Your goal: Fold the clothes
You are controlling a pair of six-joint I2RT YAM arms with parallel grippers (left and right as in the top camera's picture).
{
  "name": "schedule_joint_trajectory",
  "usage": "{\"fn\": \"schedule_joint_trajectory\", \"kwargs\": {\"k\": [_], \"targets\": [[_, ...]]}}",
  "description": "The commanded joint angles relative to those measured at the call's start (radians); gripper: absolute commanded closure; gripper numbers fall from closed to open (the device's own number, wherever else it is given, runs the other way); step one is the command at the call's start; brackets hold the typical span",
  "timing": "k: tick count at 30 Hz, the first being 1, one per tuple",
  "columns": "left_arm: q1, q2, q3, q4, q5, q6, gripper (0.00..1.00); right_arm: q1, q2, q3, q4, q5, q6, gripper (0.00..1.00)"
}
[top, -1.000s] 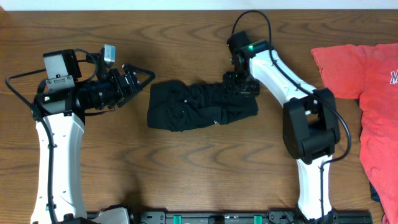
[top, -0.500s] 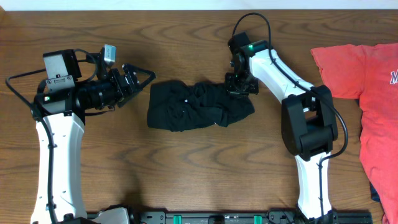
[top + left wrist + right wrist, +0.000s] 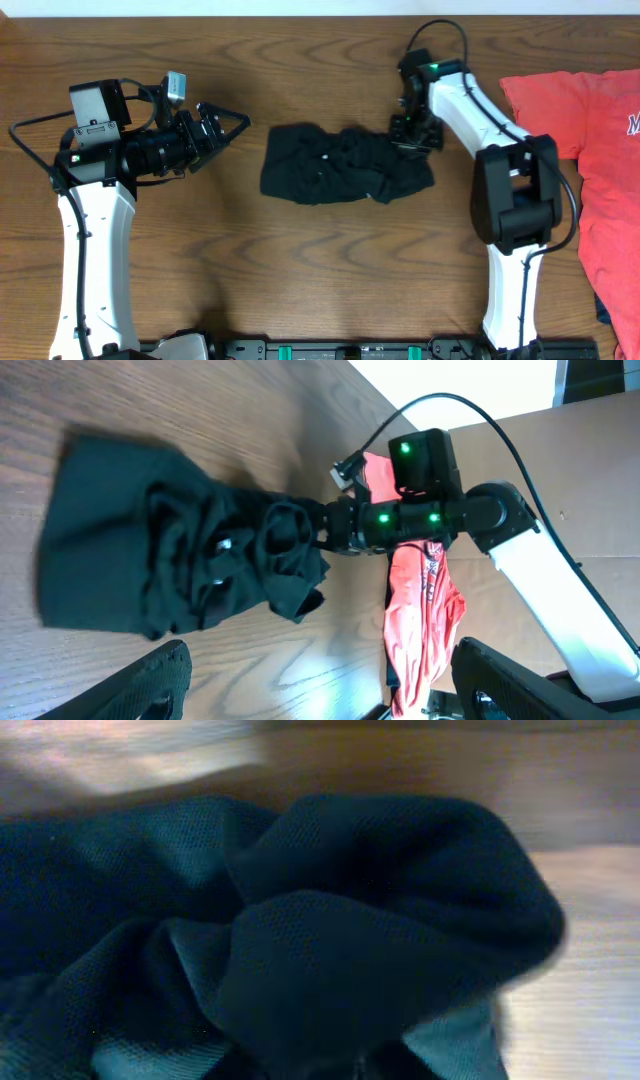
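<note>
A brown wooden counter lies before you. The black clothes sit bunched at its centre. Your left end effector hangs spread apart to their left. Your right end effector meets their right end, and I cannot tell whether it is clamped.

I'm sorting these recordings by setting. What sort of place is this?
Probably a robotics lab bench set up for laundry-folding trials, not a home: the left arm and right arm stand fixed at a wooden table, with a black garment and a red-orange T-shirt laid out.
</note>
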Motion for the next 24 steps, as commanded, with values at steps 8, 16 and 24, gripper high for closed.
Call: {"fn": "schedule_joint_trajectory", "kwargs": {"k": [8, 16, 24], "targets": [[0.007, -0.019, 0.001, 0.002, 0.014, 0.002, 0.15, -0.018, -0.068, -0.012, -0.031, 0.068, -0.047, 0.96], [0.007, -0.019, 0.001, 0.001, 0.014, 0.002, 0.15, -0.018, -0.072, -0.012, -0.034, 0.069, -0.047, 0.99], [0.007, -0.019, 0.001, -0.003, 0.014, 0.002, 0.15, -0.038, -0.112, -0.012, -0.066, 0.072, -0.062, 0.99]]}}
